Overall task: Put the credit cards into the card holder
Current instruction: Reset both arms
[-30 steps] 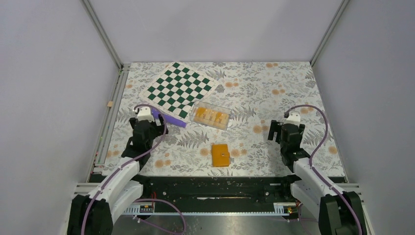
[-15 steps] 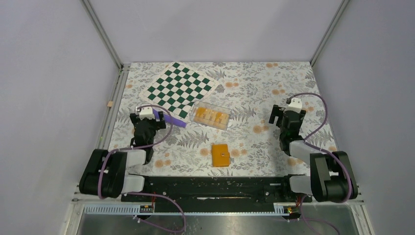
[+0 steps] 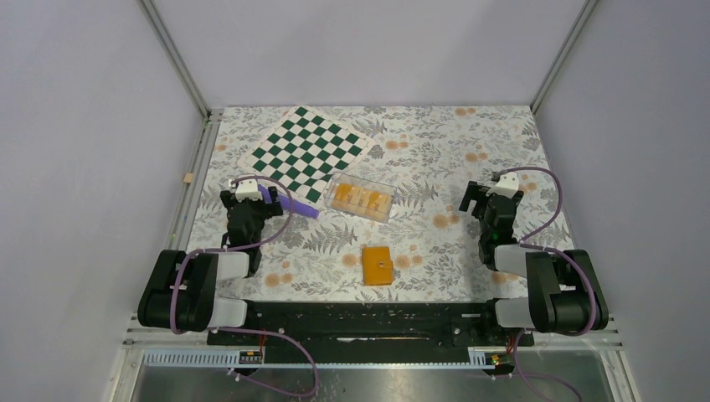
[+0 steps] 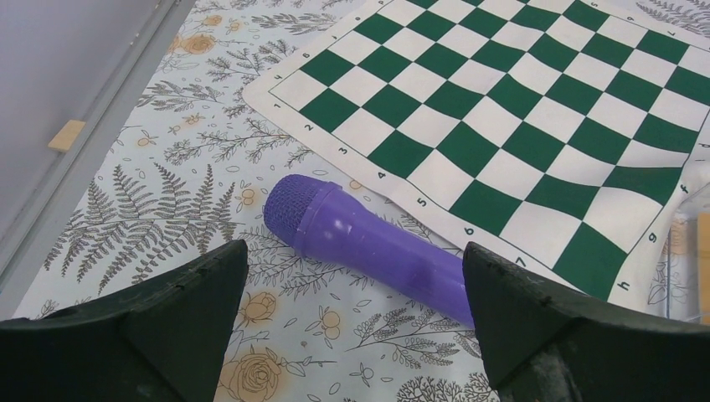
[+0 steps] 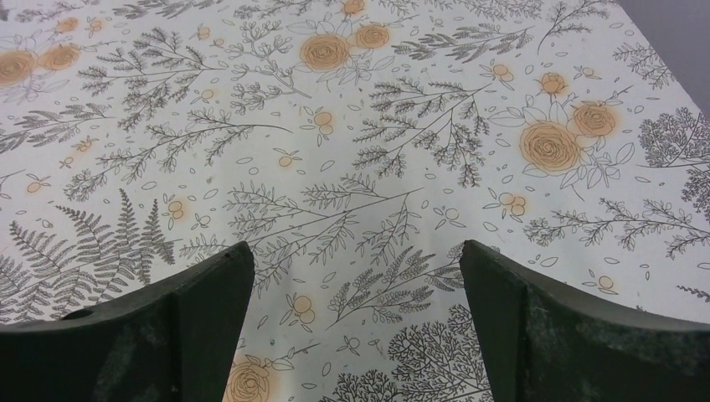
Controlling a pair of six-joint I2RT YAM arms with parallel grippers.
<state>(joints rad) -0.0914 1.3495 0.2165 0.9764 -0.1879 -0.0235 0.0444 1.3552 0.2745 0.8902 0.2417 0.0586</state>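
Note:
The orange card holder [image 3: 378, 265] lies flat and folded shut near the front middle of the table, a small snap on its face. No loose credit cards show in any view. My left gripper [image 3: 250, 207] stands open at the left, well away from the holder. In its wrist view the left gripper [image 4: 353, 251] has table, a purple microphone [image 4: 368, 247] and a chessboard mat ahead of its jaws. My right gripper [image 3: 486, 201] stands open at the right. In the right wrist view the right gripper [image 5: 356, 248] spans nothing but the flowered tablecloth [image 5: 352, 151].
A clear plastic case [image 3: 362, 198] with orange pieces inside sits behind the holder; I cannot tell what they are. A green and white chessboard mat [image 3: 306, 152] lies at the back left, the purple microphone [image 3: 290, 203] at its near edge. Grey walls enclose the table.
Both arms have reached a little farther over the table. The right gripper has moved a little farther away from the front edge. Both grippers stayed open; the holder has not moved.

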